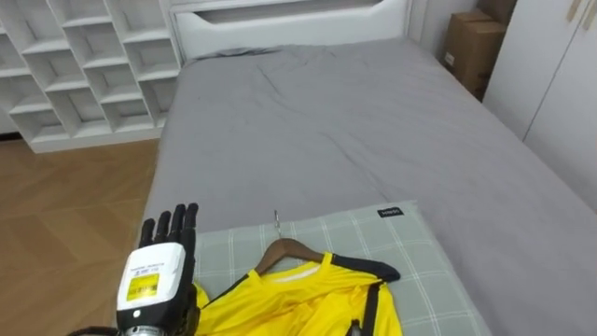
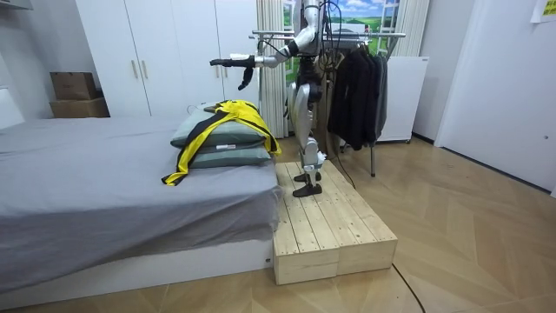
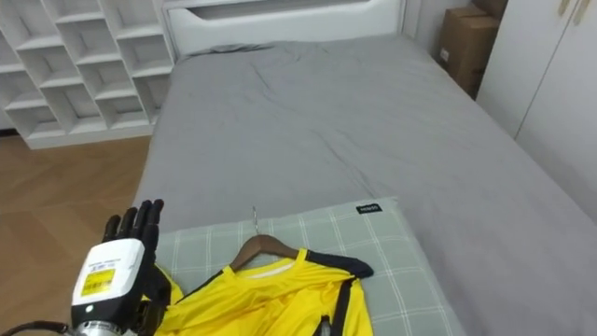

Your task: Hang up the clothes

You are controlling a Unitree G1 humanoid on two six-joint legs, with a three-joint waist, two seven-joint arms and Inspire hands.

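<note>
A yellow shirt with dark trim (image 1: 298,299) lies on a wooden hanger (image 1: 289,250) whose metal hook points up the bed. Both rest on a pale green checked pillow (image 1: 420,261) at the near end of the grey bed (image 1: 326,121). My left hand (image 1: 159,271) hovers open to the left of the shirt, back up, fingers straight and pointing forward, holding nothing. In the room view I stand on a wooden platform (image 2: 326,222) at the bed's end, arm stretched over the pillows (image 2: 228,139). The dark thumb of my left hand hangs below that arm.
A clothes rack (image 2: 347,35) with dark garments (image 2: 356,87) stands right behind me. White cube shelves (image 1: 84,65) line the wall left of the bed. Right of the bed are a cardboard box (image 1: 471,47) and white wardrobe doors (image 1: 550,84). Wood floor (image 1: 65,205) runs along the bed's left.
</note>
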